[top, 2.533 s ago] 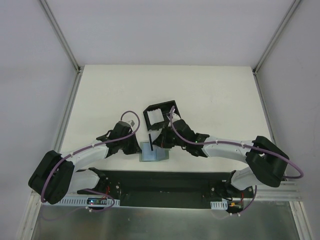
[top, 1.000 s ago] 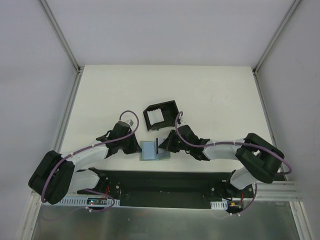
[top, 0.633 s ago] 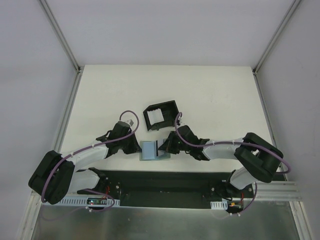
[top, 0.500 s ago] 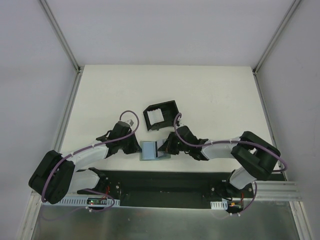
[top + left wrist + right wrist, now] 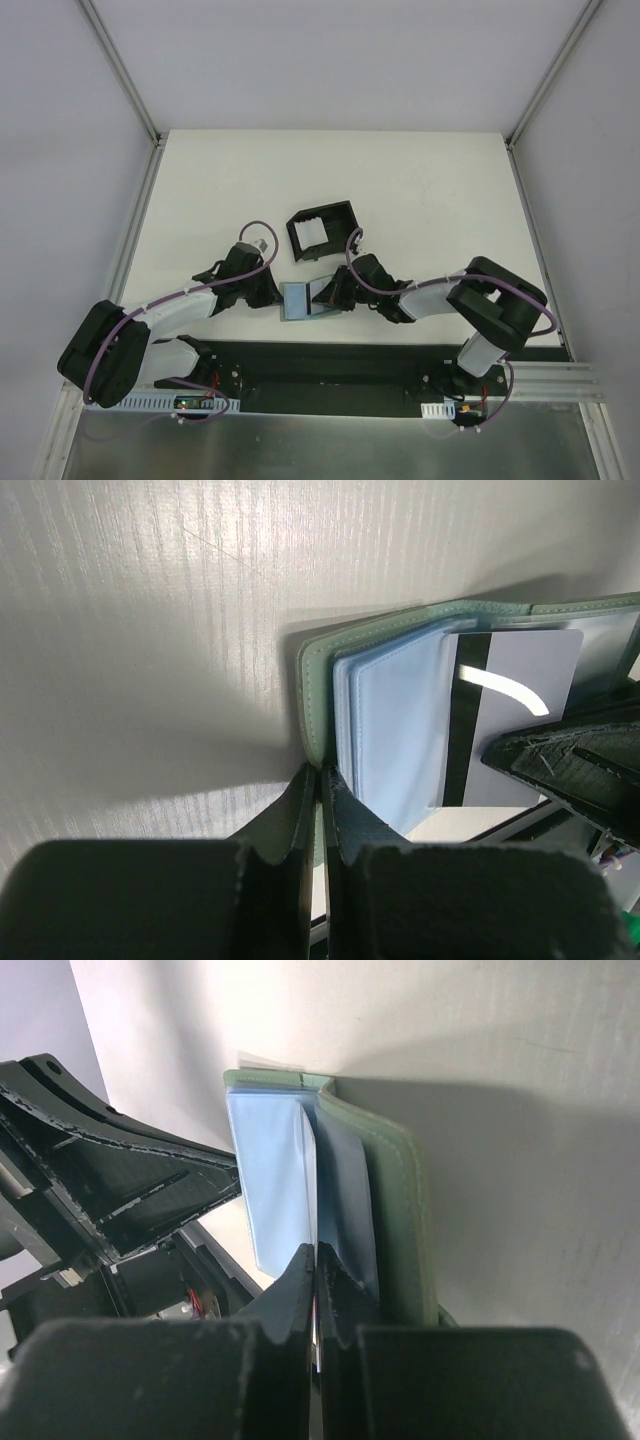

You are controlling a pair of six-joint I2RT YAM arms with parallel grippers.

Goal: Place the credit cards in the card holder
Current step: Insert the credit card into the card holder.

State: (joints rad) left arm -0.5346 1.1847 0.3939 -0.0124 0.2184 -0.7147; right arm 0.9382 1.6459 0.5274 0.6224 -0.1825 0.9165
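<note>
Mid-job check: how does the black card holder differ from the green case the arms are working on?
Shape: the card holder is an open-topped box with upright walls; the green case is a flat folder, lying open with blue pockets. Contact: the holder stands free farther back; the left gripper pinches the case's edge, and the right gripper is shut inside it, on the striped card it seems. Both rest on the table.

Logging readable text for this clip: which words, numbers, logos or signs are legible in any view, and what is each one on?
None is legible.
The striped card shows only its dark stripe and a glare streak.
The light blue pocket, the grey-green case and the black card holder look blank.
The electronics at the arm bases are too small to read.
</note>
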